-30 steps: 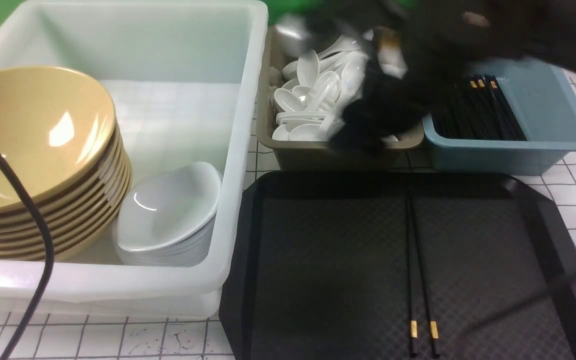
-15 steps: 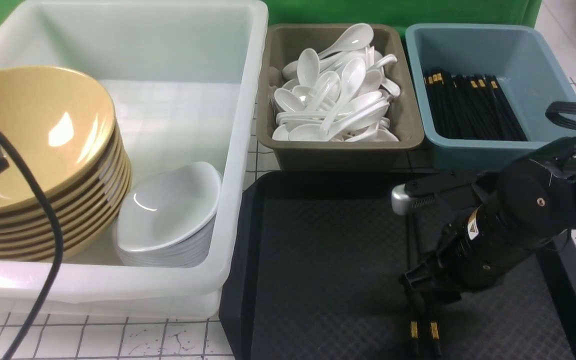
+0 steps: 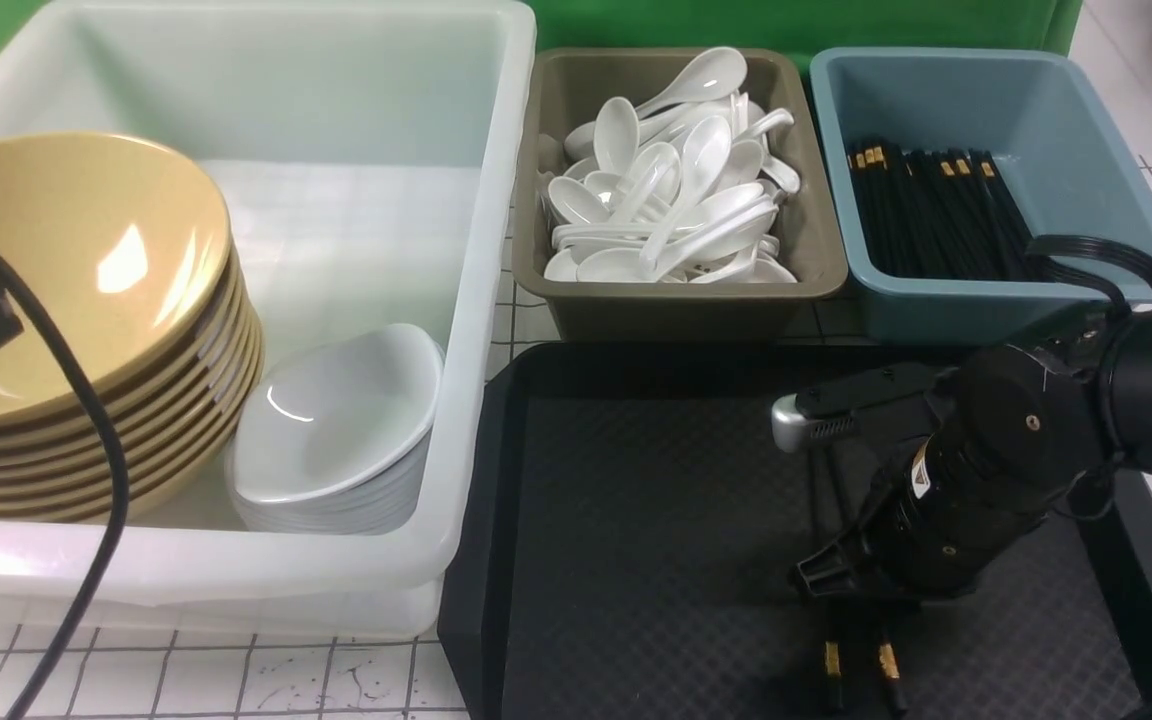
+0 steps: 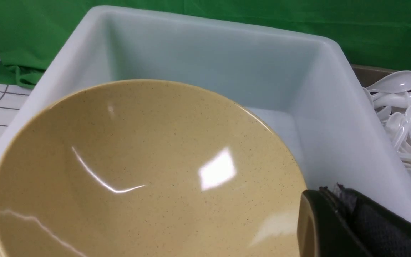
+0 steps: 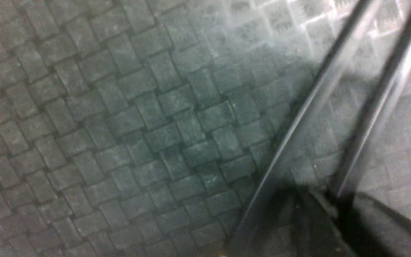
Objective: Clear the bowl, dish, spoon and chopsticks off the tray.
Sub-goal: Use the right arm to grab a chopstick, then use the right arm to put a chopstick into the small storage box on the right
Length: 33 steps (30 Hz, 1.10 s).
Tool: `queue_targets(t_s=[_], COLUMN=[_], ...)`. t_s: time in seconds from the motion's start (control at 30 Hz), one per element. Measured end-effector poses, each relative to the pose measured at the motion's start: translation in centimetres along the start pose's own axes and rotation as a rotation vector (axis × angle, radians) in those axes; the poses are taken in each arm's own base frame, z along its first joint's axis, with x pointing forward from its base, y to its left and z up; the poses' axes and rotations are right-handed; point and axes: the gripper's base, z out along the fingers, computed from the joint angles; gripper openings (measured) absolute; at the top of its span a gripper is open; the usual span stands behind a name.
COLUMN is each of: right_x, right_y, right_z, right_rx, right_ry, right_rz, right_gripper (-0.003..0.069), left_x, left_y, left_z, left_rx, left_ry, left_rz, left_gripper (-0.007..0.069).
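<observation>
Black against black hides much here. The right pincer [image 3: 856, 585] is down on the tray [image 3: 636, 520] over the chopsticks [image 3: 886, 662], but the arm's bulk covers its tips from the front. The wrist view gives two blurred dark fingertips with one of the sticks between them, but its gape and any grip cannot be told. Besides parts of the far shafts, only the gold-banded near ends of the chopsticks show, slightly splayed, on the tray's near right part. The left pincer [image 4: 325, 221] is closed, just beside the rim of the top mustard bowl [image 3: 66, 280], which sits on a stack in the white tub [image 3: 476, 300] at left; contact cannot be made out. Spoons [image 3: 656, 200] fill the grey-brown tub [image 3: 676, 310] beyond the tray. A small label [image 3: 921, 480] on the right arm is too tiny to read.
</observation>
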Motion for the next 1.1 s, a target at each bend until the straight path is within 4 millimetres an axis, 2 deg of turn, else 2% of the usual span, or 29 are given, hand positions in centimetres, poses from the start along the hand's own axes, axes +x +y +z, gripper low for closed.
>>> queue_targets(t_s=[0.07, 0.1, 0.17, 0.23, 0.37, 0.4, 0.5, 0.53, 0.57, 0.63, 0.67, 0.73, 0.77, 0.83, 0.87, 1.0, 1.03, 1.07, 1.1], right_x=[0.0, 0.2, 0.5, 0.8, 1.6, 2.1, 3.1, 3.5, 3.6, 3.0, 2.1, 0.3, -1.6, -2.2, -4.4, -10.6, -11.4, -11.4, -13.6], right_y=[0.0, 0.0, -0.1, -0.3, -0.9, -1.3, -2.0, -2.3, -2.5, -3.0, -3.4, -4.5, -5.6, -5.9, -7.2, -10.6, -11.0, -11.0, -12.1], right_z=[0.0, -0.2, -0.4, -1.5, -5.3, -6.9, -9.9, -11.7, -12.7, -15.1, -16.6, -18.4, -19.1, -19.5, -19.5, -16.9, -16.4, -16.4, -14.6], right_rx=[0.002, 0.004, 0.008, 0.025, 0.069, 0.092, 0.144, 0.164, 0.17, 0.195, 0.204, 0.226, 0.236, 0.237, 0.248, 0.257, 0.257, 0.255, 0.24], right_ry=[0.005, 0.018, 0.037, 0.04, -0.022, -0.048, -0.112, -0.179, -0.222, -0.364, -0.486, -0.627, -0.712, -0.736, -0.77, -0.738, -0.726, -0.724, -0.679], right_rz=[-0.016, -0.03, -0.04, -0.061, -0.106, -0.124, -0.155, -0.166, -0.161, -0.15, -0.129, -0.088, -0.036, -0.019, 0.033, 0.125, 0.132, 0.132, 0.165], right_gripper=[0.0123, 0.0084, 0.0081, 0.0081, 0.0081, 0.0081, 0.0081, 0.0081, 0.0081, 0.0081, 0.0081, 0.0081, 0.0081, 0.0081, 0.0081, 0.0081, 0.0081, 0.0081, 0.0081], left_x=[0.0, 0.0, 0.0, 0.0, 0.0, 0.0, 0.1, 0.1, 0.1, 0.1, 0.1, 0.1, 0.1, 0.1, 0.1, 0.1, 0.1, 0.1, 0.1], left_y=[0.0, 0.0, 0.0, 0.0, 0.0, 0.0, 0.0, 0.0, 0.0, 0.0, 0.0, 0.0, 0.0, 0.0, 0.0, 0.0, 0.0, 0.0, 0.0], left_z=[0.0, 0.0, 0.0, 0.0, 0.0, 0.0, 0.0, 0.0, 0.0, 0.1, 0.1, 0.1, 0.1, 0.1, 0.1, 0.1, 0.1, 0.1, 0.1], left_rx=[0.0, 0.0, 0.0, -0.001, -0.001, -0.001, -0.001, -0.001, -0.001, -0.002, -0.002, -0.002, -0.002, -0.002, -0.002, 0.004, 0.005, 0.006, 0.007], left_ry=[0.0, 0.0, 0.0, 0.0, 0.001, 0.001, 0.002, 0.002, 0.003, 0.003, 0.003, 0.003, 0.003, 0.003, 0.004, 0.004, 0.004, 0.004, 0.004], left_rz=[0.0, 0.001, 0.001, 0.002, 0.002, 0.002, 0.002, 0.002, 0.002, 0.002, 0.002, 0.002, 0.002, 0.002, 0.002, -0.012, -0.016, -0.016, -0.019], left_gripper=[-0.0012, -0.0012, -0.0012, -0.0012, -0.0012, -0.0012, -0.0012, -0.0012, -0.0012, -0.0012, -0.0012, -0.0012, -0.0012, -0.0012, -0.0012, -0.0012, -0.0012, -0.0012, -0.0012])
